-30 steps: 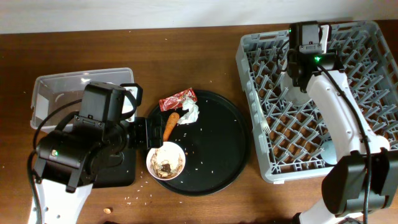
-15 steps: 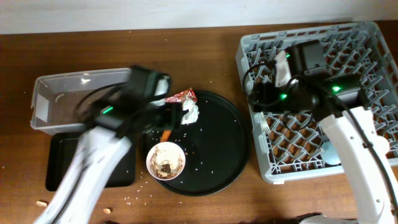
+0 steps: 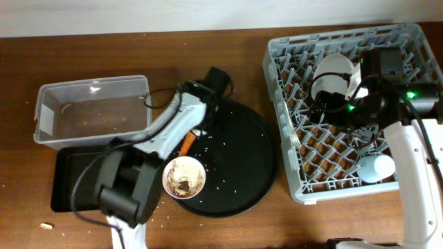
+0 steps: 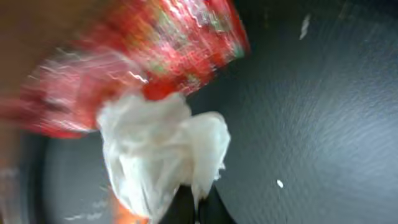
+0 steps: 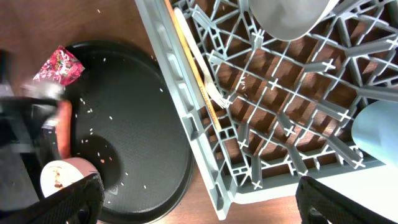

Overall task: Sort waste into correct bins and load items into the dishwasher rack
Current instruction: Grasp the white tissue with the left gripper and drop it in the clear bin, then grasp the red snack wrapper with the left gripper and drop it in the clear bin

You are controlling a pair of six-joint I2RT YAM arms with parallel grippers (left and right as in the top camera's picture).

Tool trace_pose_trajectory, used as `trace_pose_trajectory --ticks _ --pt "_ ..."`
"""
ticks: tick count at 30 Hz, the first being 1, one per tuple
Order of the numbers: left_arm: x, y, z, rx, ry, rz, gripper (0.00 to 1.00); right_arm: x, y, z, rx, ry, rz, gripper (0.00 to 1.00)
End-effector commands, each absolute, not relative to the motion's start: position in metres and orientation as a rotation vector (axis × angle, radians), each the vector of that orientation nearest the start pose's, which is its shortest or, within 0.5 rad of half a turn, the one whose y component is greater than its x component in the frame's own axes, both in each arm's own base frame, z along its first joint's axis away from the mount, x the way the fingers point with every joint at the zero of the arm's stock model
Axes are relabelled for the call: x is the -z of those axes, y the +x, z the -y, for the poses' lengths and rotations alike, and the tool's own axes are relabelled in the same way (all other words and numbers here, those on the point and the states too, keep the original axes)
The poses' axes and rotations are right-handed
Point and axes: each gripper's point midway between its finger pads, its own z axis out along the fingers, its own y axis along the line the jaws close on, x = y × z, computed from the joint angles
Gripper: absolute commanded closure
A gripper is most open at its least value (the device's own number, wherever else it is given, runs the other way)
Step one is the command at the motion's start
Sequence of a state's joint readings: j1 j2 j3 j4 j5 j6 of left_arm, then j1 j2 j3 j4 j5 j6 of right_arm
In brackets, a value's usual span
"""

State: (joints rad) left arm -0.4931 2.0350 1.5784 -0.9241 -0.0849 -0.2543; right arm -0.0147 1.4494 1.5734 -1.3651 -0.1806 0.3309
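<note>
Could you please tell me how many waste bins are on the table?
2: the clear tub at left, and the black tray beside it, partly under the left arm.

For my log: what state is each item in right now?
Bowl: upright, food-soiled, on round tray.
Clear tub: uncovered, nearly empty.
Plate: in the dishwasher rack.
Fork: lying in rack.
Tissue: crumpled, touching red wrapper.
Right gripper: open, empty.
</note>
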Motion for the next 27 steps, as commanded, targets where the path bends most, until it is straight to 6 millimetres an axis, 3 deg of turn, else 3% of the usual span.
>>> trace_pose_trajectory --ticks 1,4,5,6,7,8,9,10,11,12,15,16,19,21,22,23,25,27 --pt "-0.163 0.419 0.106 -0.126 0.051 -2.704 1.0 -0.241 0.3 -0.023 -0.312 0.432 -2.771 0.02" --pt "-0.158 0.42 0.002 -0.213 -0.272 -2.743 1.0 -0.241 0.3 -0.023 -0.312 0.432 -2.771 0.02" --pt "-0.158 0.42 -0.027 -0.222 -0.378 -2.735 1.0 -0.241 0.3 -0.023 -0.312 0.432 -2.771 0.02" --pt "-0.157 0.419 -0.044 -0.194 -0.444 -2.732 0.92 -0.241 0.3 -0.023 -0.312 0.432 -2.771 0.02" --pt "-0.156 0.418 -0.047 -0.153 -0.455 -2.739 0.71 -0.241 0.3 -0.023 -0.312 0.432 -2.771 0.02" --pt "-0.156 0.419 -0.038 -0.088 -0.395 -2.755 0.61 -0.241 0.3 -0.023 -0.312 0.432 -2.771 0.02" --pt "-0.155 0.421 -0.017 0.002 -0.301 -2.771 0.52 -0.241 0.3 -0.023 -0.312 0.432 -2.771 0.02" --pt "-0.157 0.426 0.007 0.012 -0.174 -2.764 0.29 -0.241 0.3 -0.023 -0.312 0.432 -2.772 0.02" --pt "-0.159 0.431 0.05 -0.048 0.019 -2.728 0.01 -0.241 0.299 -0.023 -0.311 0.434 -2.779 0.02" --pt "-0.15 0.43 0.109 0.019 0.192 -2.698 0.04 -0.241 0.298 -0.023 -0.311 0.434 -2.78 0.02" --pt "-0.11 0.423 0.162 0.031 0.403 -2.706 0.19 -0.24 0.298 -0.023 -0.31 0.434 -2.78 0.02" --pt "-0.077 0.422 0.185 0.007 0.52 -2.72 0.23 -0.24 0.298 -0.023 -0.311 0.434 -2.781 0.02" --pt "-0.01 0.43 0.193 -0.068 0.559 -2.769 0.28 -0.24 0.298 -0.023 -0.311 0.435 -2.782 0.02" --pt "0.009 0.431 0.194 -0.077 0.579 -2.785 0.32 -0.24 0.298 -0.023 -0.311 0.435 -2.781 0.02" --pt "0.012 0.431 0.194 -0.079 0.583 -2.788 0.4 -0.24 0.298 -0.023 -0.31 0.435 -2.781 0.02" --pt "0.012 0.432 0.195 -0.078 0.587 -2.781 0.68 -0.241 0.298 -0.023 -0.311 0.435 -2.78 0.02" --pt "0.011 0.432 0.195 -0.076 0.588 -2.781 1.0 -0.241 0.299 -0.023 -0.311 0.434 -2.778 0.02" --pt "0.009 0.429 0.199 -0.058 0.602 -2.79 1.0 -0.241 0.299 -0.023 -0.311 0.434 -2.778 0.02"
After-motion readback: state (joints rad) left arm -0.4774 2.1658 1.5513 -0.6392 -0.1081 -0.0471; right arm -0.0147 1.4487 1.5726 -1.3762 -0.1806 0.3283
